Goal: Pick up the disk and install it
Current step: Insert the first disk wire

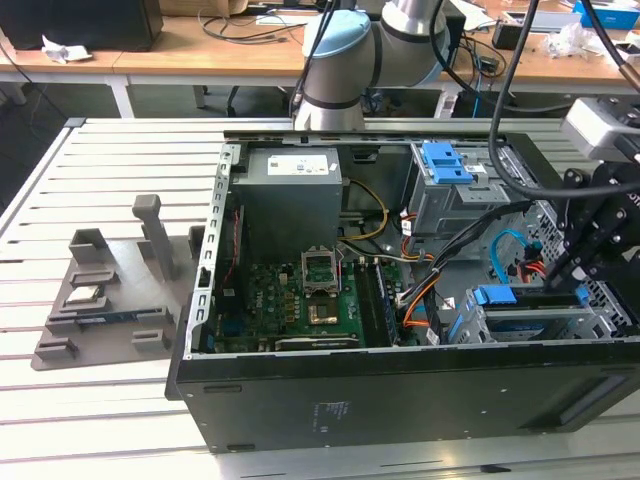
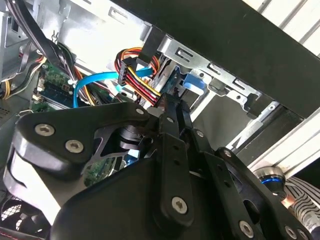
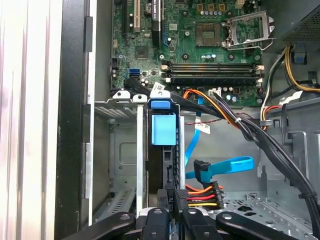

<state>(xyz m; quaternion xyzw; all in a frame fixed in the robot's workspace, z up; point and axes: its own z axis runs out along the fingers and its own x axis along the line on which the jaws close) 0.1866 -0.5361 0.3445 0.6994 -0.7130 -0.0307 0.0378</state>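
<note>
Left of the open computer case (image 1: 400,400) the grey fixture (image 1: 100,300) held no drive. Inside the case, by its right end, we saw the disk (image 3: 163,150) standing in the drive cage (image 3: 122,150) — apparently nearly seated — our hand (image 3: 172,207) narrow, closed on its rear edge.

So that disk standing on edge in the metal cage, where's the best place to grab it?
The disk is probably best taken by its thin, blue-framed edge, coming straight down through the open side of the computer case. It stands on edge in the metal cage, whose walls cover its flat faces, so only that narrow edge is exposed, and a grip would close across its thickness.
</note>
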